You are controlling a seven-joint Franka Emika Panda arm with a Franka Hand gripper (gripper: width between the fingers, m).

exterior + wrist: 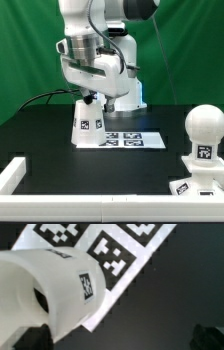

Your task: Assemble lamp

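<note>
The white cone shade [88, 122] stands upright on the black table, touching the marker board's [132, 139] end at the exterior view's left. My gripper [93, 98] hangs open just above the shade's top. In the wrist view the shade [40, 286] fills one side with a tag facing the camera. It lies against one dark finger [28, 338], while the other finger [210, 333] is far off. The gripper [120, 338] has mostly bare table between its tips. The rounded bulb [204, 126] sits on the angular base [198, 166] at the exterior view's right.
A low white wall [18, 174] runs along the table's front and turns at the exterior view's left. The white robot pedestal [125, 92] stands behind the shade. The marker board [120, 249] also shows in the wrist view. A green curtain hangs behind.
</note>
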